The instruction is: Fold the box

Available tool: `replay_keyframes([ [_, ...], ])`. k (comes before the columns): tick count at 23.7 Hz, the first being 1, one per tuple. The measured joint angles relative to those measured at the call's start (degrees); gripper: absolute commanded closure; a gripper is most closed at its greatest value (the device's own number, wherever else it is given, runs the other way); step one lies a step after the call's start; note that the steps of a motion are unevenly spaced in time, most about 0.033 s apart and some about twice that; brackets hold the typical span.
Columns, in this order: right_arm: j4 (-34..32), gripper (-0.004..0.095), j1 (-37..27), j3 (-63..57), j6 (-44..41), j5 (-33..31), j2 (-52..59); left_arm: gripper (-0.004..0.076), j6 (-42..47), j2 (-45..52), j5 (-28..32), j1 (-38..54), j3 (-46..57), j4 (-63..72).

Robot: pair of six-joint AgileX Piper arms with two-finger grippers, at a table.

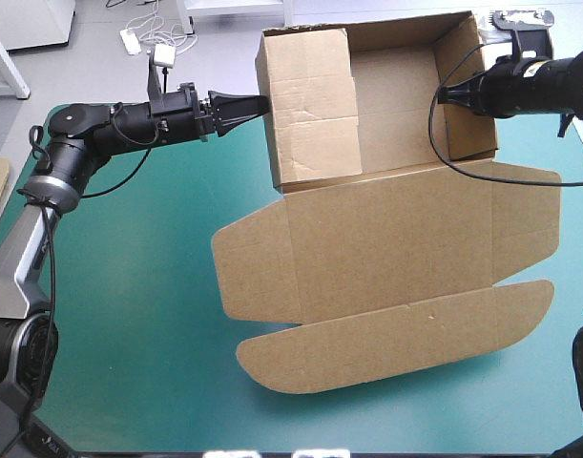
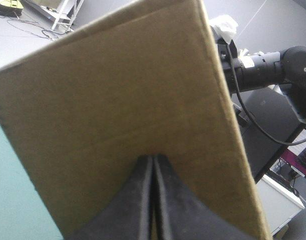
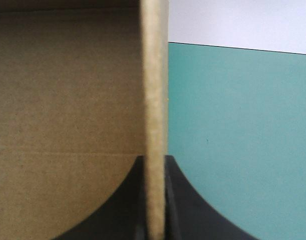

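We see the brown box (image 1: 386,248) on the far right part of the teal-green cover (image 1: 129,324). It is an open tray with its walls raised at the far side and its lid lying flat toward the near edge. Our left gripper (image 1: 259,99) has its black fingers closed into one point, and the tip touches the outer face of the tray's left wall. Our right gripper (image 1: 444,93) pinches the right wall's upper edge, with the board held between its nearly closed fingers.
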State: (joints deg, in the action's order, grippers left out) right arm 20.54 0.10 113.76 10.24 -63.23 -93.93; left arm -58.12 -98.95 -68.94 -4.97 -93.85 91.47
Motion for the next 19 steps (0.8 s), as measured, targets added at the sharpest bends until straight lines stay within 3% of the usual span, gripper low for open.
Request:
replay_keyframes([
  [4,-0.9,0.0925,0.0,0.0,0.0,0.4,-0.5,0.065,0.5,0.2,2.6,-1.2,0.0,-0.3],
  [7,-1.0,0.0925,-0.1,0.0,0.0,0.5,-0.9,0.0507,1.2,0.6,3.9,-1.6,0.0,-0.8],
  [11,-1.0,0.0925,-0.1,0.0,0.0,0.4,-1.0,0.0244,2.3,0.9,4.2,-1.6,0.0,-0.9],
  [19,-1.3,0.0925,-0.1,0.0,-0.2,0.4,-3.4,0.024,10.8,2.3,8.3,-3.7,-6.7,-12.2],
])
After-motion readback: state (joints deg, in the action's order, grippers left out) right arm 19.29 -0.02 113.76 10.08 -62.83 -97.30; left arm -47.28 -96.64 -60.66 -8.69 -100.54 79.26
